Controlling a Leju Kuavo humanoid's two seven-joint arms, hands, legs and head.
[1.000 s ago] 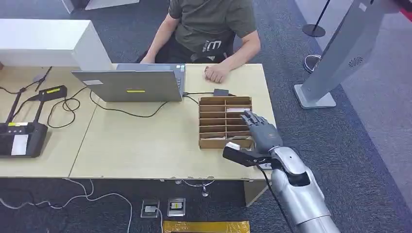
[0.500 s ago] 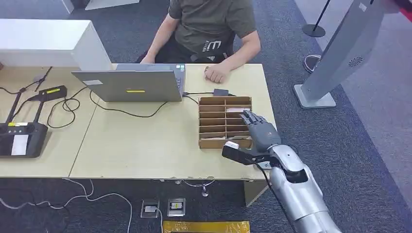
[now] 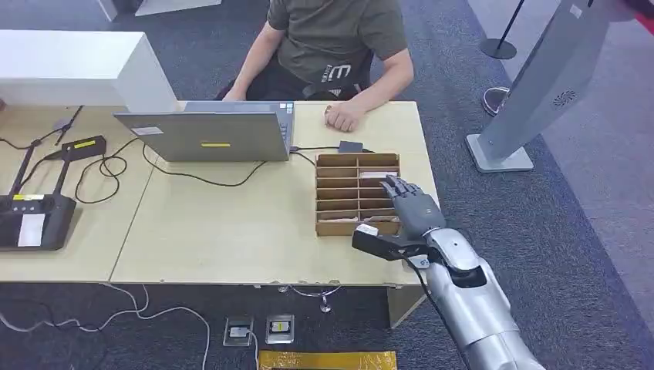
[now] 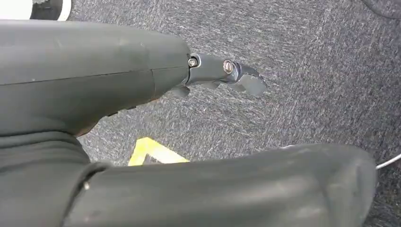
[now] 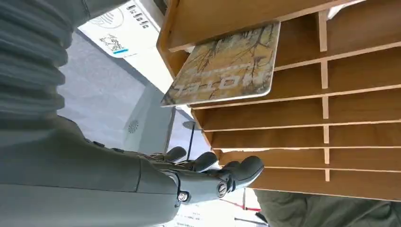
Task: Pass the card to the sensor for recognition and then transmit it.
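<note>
A slotted brown card box [image 3: 347, 193] stands on the desk's right part. A card [image 3: 369, 230] leans in its nearest slot; in the right wrist view it is a tan card [image 5: 227, 66] printed "HOTEL". Another pale card [image 3: 378, 175] lies in a far slot. My right hand [image 3: 412, 206] hovers over the box's right side with fingers [image 5: 236, 171] stretched out, holding nothing and apart from the tan card. The white sensor unit sits by the box's near right corner. My left hand [image 4: 118, 80] hangs over carpet, holding nothing.
A person [image 3: 335, 38] sits behind the desk with a hand [image 3: 343, 117] resting on it near the box. A grey laptop [image 3: 204, 132], cables [image 3: 193, 176] and a white cabinet [image 3: 77, 65] fill the back. A grey kiosk stand [image 3: 532, 85] rises on the right.
My right hand has stayed in about the same place over the right side of the box. The cards and the person have not moved.
</note>
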